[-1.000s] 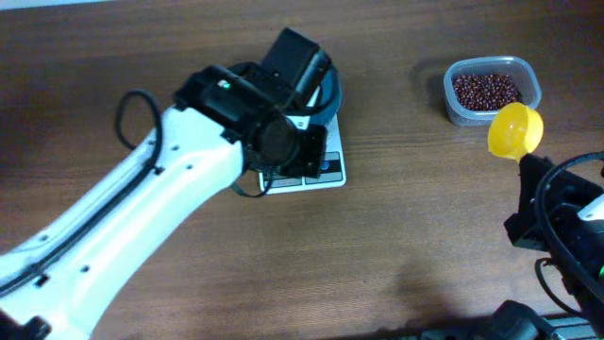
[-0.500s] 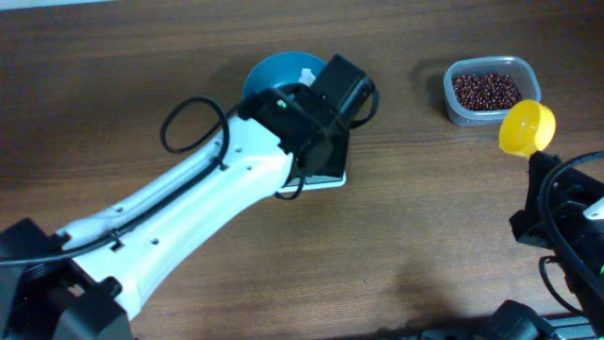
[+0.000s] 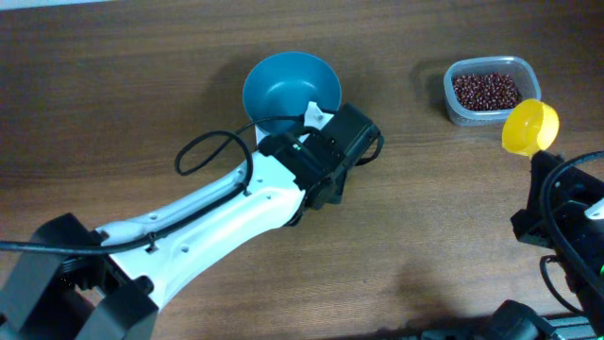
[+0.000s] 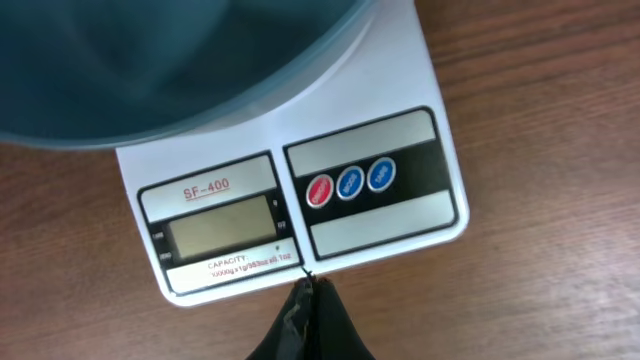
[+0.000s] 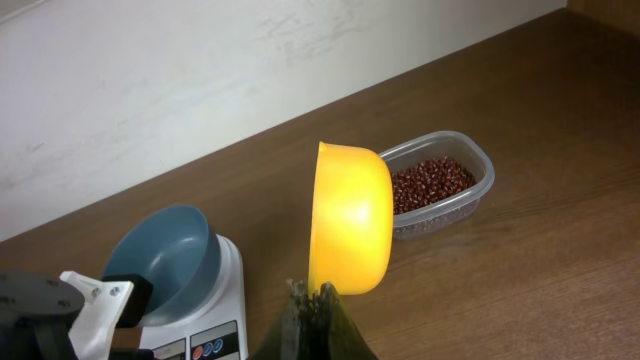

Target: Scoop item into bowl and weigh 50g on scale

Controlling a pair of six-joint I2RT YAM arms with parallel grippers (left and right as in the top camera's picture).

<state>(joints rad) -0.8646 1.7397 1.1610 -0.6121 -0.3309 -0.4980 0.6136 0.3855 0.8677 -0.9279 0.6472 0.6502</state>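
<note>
left gripper (image 4: pixel 305 298): fingertips pinched together on nothing, at front edge of small white square digital scale (image 4: pixel 260 135) | round teal-blue plastic bowl (image 3: pixel 288 83): sits on scale, beyond the display | right gripper (image 5: pixel 315 300): clamped on yellow plastic scoop (image 5: pixel 350 215) | small dark red-brown beans (image 5: pixel 425 183): in clear plastic tub (image 5: pixel 455 215), just beyond scoop

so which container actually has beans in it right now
The clear tub at the right holds the beans. The teal bowl and the yellow scoop both look empty.
</note>
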